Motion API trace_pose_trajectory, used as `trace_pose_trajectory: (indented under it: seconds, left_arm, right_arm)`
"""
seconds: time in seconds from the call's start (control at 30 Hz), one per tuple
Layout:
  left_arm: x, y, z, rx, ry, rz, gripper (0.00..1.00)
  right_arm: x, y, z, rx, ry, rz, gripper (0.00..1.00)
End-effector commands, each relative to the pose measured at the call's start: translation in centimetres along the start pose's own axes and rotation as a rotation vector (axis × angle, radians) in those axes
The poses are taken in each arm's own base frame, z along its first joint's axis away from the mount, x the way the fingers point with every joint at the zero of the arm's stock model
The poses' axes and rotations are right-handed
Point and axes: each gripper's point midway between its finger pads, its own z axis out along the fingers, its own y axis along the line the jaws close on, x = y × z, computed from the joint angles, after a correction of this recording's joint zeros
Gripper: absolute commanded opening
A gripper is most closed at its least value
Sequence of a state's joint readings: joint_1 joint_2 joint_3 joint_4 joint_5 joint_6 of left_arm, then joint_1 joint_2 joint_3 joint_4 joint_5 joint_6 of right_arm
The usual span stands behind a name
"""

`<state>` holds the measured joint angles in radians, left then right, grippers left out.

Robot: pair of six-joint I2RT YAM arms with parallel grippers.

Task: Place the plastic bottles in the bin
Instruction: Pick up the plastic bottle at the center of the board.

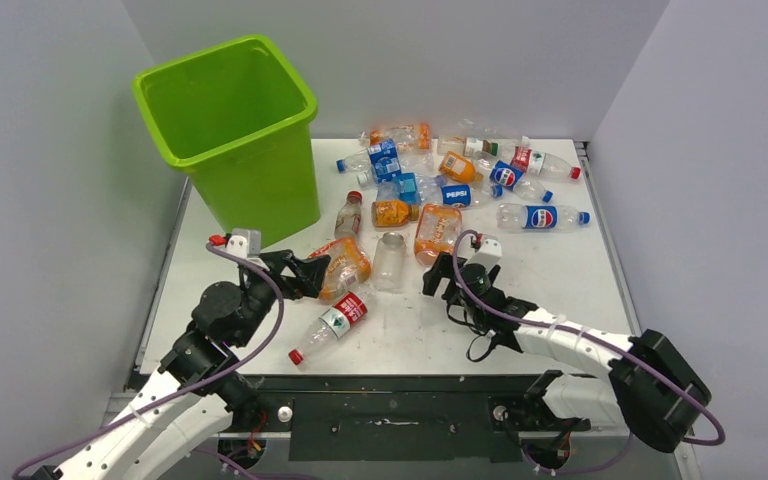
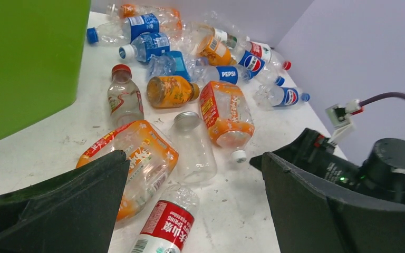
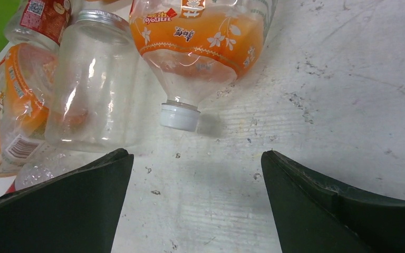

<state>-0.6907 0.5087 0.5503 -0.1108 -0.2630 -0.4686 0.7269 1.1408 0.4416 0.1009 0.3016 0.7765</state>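
- Two black wedge-fingered grippers: left gripper (image 2: 194, 155) and right gripper (image 3: 195, 158), both spread wide, gripping nothing.
- Plastic bottles (image 1: 438, 232): thin, clear and crumpled, lying on the scuffed white table (image 1: 560, 290). Four are near the fingers; the heap beyond is too tangled to count.
- One bin (image 1: 260, 190): smooth lime-green, square, rolled rim, upright at the far left.

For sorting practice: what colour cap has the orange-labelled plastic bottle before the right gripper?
White cap, right wrist view.
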Motion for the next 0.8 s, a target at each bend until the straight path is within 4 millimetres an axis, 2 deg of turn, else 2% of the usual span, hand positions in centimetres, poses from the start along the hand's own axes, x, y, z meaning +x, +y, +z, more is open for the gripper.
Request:
trace_pose_trajectory:
  seconds: [0.0,0.2,0.33,0.57,0.77]
  left_arm:
    - [-1.8,-0.8,0.0,0.023,-0.063,-0.065,0.96]
    - [-1.3,-1.3,0.1,0.044,-0.043,-0.064,0.96]
    - [-1.2,-1.2,0.2,0.038,-0.035,-0.059,0.96]
    - [-1.0,-1.0,0.3,0.026,-0.026,-0.054,0.96]
    - [-0.8,-0.9,0.3,0.020,-0.022,-0.052,0.96]
  right_arm:
    - [-1.9,2.7,1.7,-0.075,-0.077,0.101,0.96]
    - [-2.1,2.3,3.9,-0.030,-0.086,0.110,0.91]
    - [-1.9,1.6,5.2,-0.003,-0.079,0.123,0.83]
    - [-1.5,1.9,6.5,-0.017,-0.056,0.139,0.57]
    - [-1.3,2.3,6.7,-0.038,-0.043,0.137,0.36]
